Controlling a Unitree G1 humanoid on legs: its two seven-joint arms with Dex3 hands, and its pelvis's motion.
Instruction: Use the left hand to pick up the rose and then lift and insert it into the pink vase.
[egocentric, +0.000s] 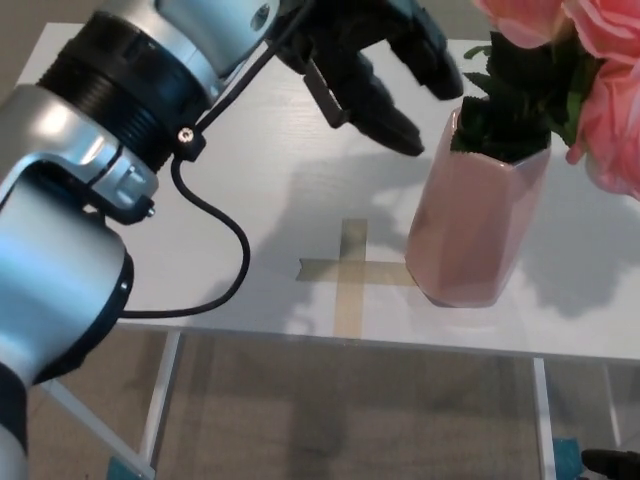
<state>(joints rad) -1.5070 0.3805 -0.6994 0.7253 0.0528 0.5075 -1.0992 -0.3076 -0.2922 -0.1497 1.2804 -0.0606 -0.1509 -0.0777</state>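
Rose (590, 60) is sitting stem-down in the pink vase (480, 215), blooms leaning right. Left robot hand (375, 60) is hovering just left of the vase's mouth, fingers spread, grasping nothing.

You are looking at the robot's left arm (120, 130), built of rounded, brushed-silver metal shells; between them sits a black ribbed collar (110, 90) with fine ring grooves; a thin black cable (225, 270) leaves a small fitting by a screw head (183, 134) and loops down along the forearm; a round recessed fastener (262, 13) marks the upper shell; the matte black left hand (375, 65) has thick, blocky fingers (390, 120) with rounded tips.
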